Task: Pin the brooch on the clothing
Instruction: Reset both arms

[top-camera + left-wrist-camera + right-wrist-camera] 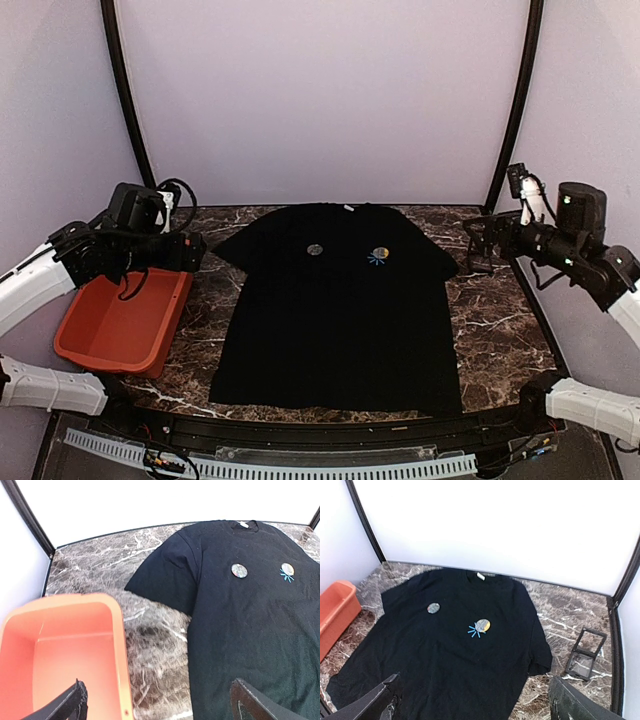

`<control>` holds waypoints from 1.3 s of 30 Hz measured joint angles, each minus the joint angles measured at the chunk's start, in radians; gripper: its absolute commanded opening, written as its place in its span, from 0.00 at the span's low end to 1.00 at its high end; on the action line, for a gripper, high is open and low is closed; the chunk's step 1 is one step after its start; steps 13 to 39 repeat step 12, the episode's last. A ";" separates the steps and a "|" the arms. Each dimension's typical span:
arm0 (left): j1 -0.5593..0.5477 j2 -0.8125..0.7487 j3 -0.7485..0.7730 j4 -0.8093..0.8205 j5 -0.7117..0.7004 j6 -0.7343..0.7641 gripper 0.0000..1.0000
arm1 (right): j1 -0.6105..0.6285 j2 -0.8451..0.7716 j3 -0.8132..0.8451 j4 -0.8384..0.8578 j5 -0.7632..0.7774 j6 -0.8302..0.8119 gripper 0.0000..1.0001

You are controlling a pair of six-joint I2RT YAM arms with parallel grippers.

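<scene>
The black T-shirt (335, 320) lies flat, front up, on the marble table, and also shows in the left wrist view (250, 625) and the right wrist view (455, 660). A blue-and-yellow starburst print (379, 256) (287, 571) (481, 626) is on its chest. A small round grey brooch (314, 249) (239, 570) (433, 608) rests on the chest to the left of the print. My left gripper (188, 252) (160, 695) is open and empty, above the bin's right rim, left of the shirt. My right gripper (480, 238) (475, 690) is open and empty, raised to the right of the shirt.
An orange plastic bin (70, 340) (120, 645) (340, 605) stands at the table's left, with nothing visible inside. A small black frame-like stand (585, 652) sits on the marble right of the shirt's sleeve. Black posts and white walls enclose the table.
</scene>
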State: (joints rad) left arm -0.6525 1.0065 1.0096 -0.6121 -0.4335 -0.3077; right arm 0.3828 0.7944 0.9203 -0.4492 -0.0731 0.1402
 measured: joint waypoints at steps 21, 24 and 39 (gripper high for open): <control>0.217 0.054 -0.177 0.270 0.301 0.192 0.99 | 0.004 -0.230 -0.101 -0.113 0.085 -0.007 0.99; 0.217 0.054 -0.177 0.270 0.301 0.192 0.99 | 0.004 -0.230 -0.101 -0.113 0.085 -0.007 0.99; 0.217 0.054 -0.177 0.270 0.301 0.192 0.99 | 0.004 -0.230 -0.101 -0.113 0.085 -0.007 0.99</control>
